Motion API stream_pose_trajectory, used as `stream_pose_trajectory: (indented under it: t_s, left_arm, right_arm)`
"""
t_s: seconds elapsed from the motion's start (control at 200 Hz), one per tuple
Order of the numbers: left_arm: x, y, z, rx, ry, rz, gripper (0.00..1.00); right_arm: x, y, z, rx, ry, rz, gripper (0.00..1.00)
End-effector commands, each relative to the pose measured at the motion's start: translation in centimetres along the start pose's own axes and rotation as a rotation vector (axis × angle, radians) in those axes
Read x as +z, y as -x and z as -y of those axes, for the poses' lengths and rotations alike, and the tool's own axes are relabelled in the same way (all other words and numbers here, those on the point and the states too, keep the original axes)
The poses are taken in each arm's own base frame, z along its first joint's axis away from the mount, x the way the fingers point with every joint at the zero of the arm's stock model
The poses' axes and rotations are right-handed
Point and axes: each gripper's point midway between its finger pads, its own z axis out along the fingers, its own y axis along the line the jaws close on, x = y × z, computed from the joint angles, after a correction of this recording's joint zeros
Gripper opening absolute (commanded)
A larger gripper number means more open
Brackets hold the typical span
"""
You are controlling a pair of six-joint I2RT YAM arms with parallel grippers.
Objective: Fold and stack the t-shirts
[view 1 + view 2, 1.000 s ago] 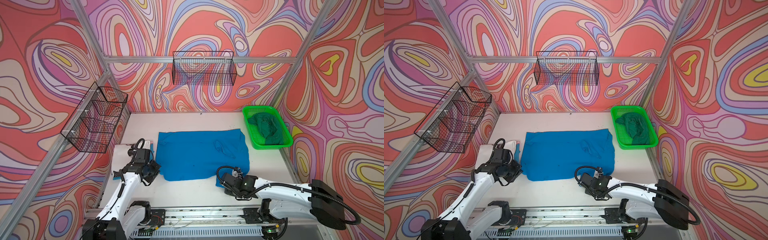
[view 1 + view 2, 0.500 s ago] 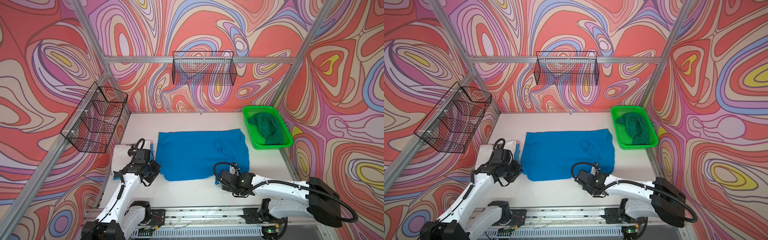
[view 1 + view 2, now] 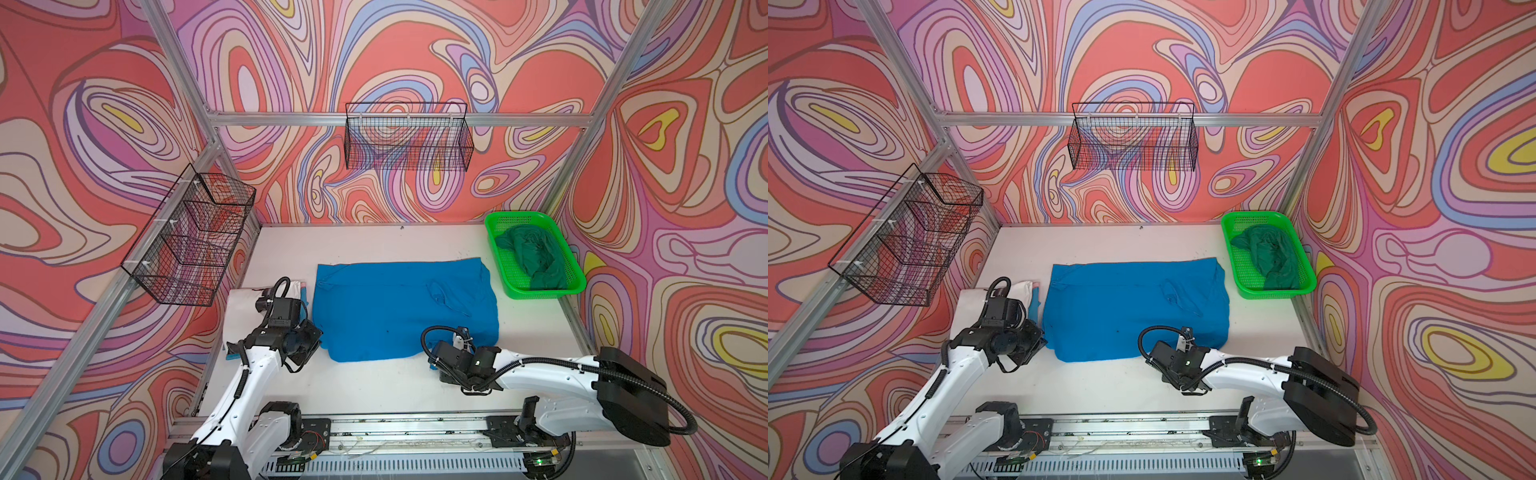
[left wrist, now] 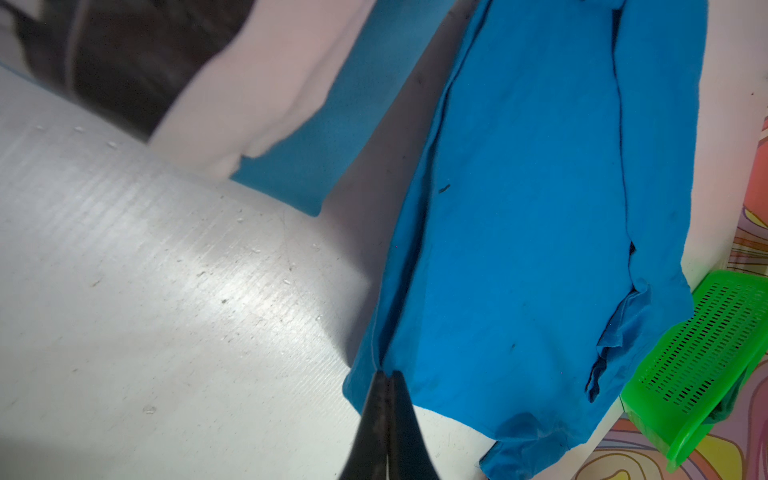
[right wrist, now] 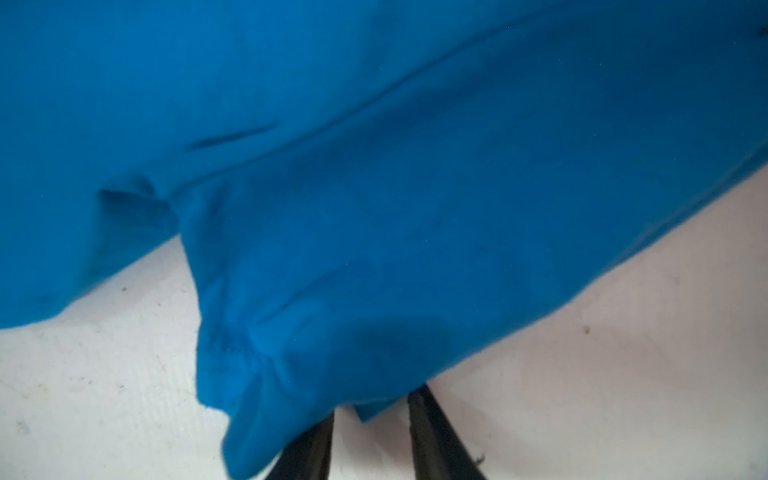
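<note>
Beside blue shirt (image 3: 403, 307), basket (image 3: 540, 293) holds dark-green shirt (image 3: 536, 257).

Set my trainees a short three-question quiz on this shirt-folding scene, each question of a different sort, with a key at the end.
1. True or false: the dark green t-shirt lies inside the green basket.
2. The left gripper is: A) shut on the dark green t-shirt; B) shut on an edge of the bright blue t-shirt; C) open, clear of all cloth.
3. Fill the gap: the right gripper has its jaws ___ at a corner of the bright blue t-shirt.
Key: 1 true; 2 B; 3 apart.
</note>
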Motion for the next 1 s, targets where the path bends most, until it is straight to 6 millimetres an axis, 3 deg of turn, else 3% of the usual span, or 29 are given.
stream_pose_trajectory:
  t_s: [0.0, 0.19, 0.346, 0.616, 0.996]
  left_arm:
    - [0.1, -0.2, -0.3, 0.010, 0.002, 0.002, 0.00]
    - [0.2, -0.2, -0.3, 0.010, 0.001, 0.002, 0.00]
    - [0.2, -0.2, -0.3, 0.012, 0.001, 0.002, 0.00]
    - [0.0, 0.0, -0.3, 0.007, 0.008, 0.012, 0.00]
    - [-0.4, 0.1, -0.9, -0.003, 0.048, 0.018, 0.00]
  right_arm:
    - [0.9, -0.7, 0.2, -0.026, -0.009, -0.027, 0.22]
    - [1.4, -1.2, 0.9, -0.029, -0.034, -0.045, 0.11]
    - [0.6, -0.8, 1.0, -0.020, -0.027, -0.039, 0.03]
    - [-4.7, 2.5, 2.3, 0.017, -0.021, 0.057, 0.00]
    - [-12.0, 6.0, 6.6, 0.068, -0.052, 0.196, 0.00]
